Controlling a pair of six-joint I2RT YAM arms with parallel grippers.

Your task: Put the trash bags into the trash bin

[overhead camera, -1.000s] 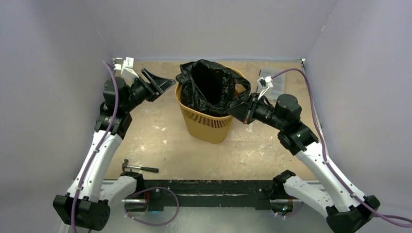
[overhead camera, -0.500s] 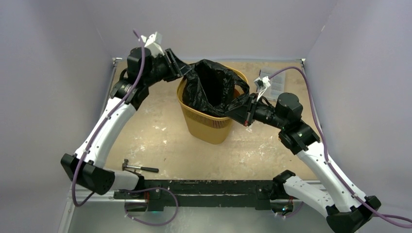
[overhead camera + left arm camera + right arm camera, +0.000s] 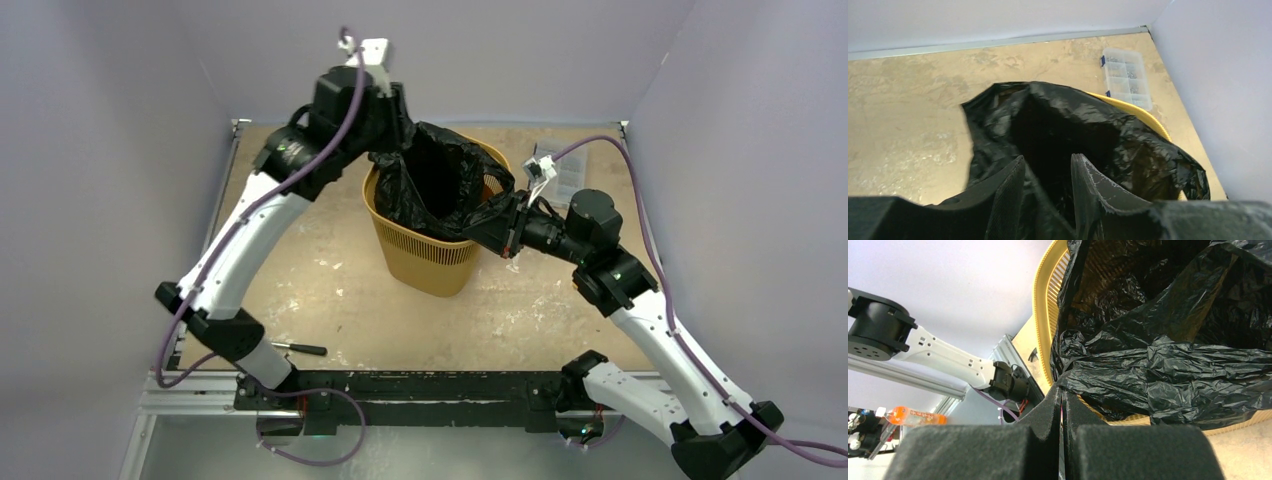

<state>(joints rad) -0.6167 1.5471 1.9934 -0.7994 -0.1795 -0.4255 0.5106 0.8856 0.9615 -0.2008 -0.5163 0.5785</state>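
The trash bin (image 3: 425, 255), an orange-yellow mesh basket, stands mid-table with the black trash bag (image 3: 440, 180) lining it, mouth open and film bunched over the rim. My left gripper (image 3: 400, 135) hangs over the far-left rim. In the left wrist view its jaws (image 3: 1048, 157) stand apart above the bag's (image 3: 1073, 120) dark mouth, with a fold of film rising between them; the yellow rim (image 3: 1143, 116) shows at the right. My right gripper (image 3: 497, 222) is shut on the bag's edge (image 3: 1173, 365) at the right rim (image 3: 1040, 315), fingers pressed together (image 3: 1062, 390).
A small clear plastic box (image 3: 570, 170) lies at the back right corner, also in the left wrist view (image 3: 1125, 77). A small hammer (image 3: 300, 348) rests near the front left edge. Grey walls close in the table on three sides.
My left arm has swung up and to the right, from the table's left side to the bin's far rim, and its jaws have narrowed. The right arm keeps its hold.
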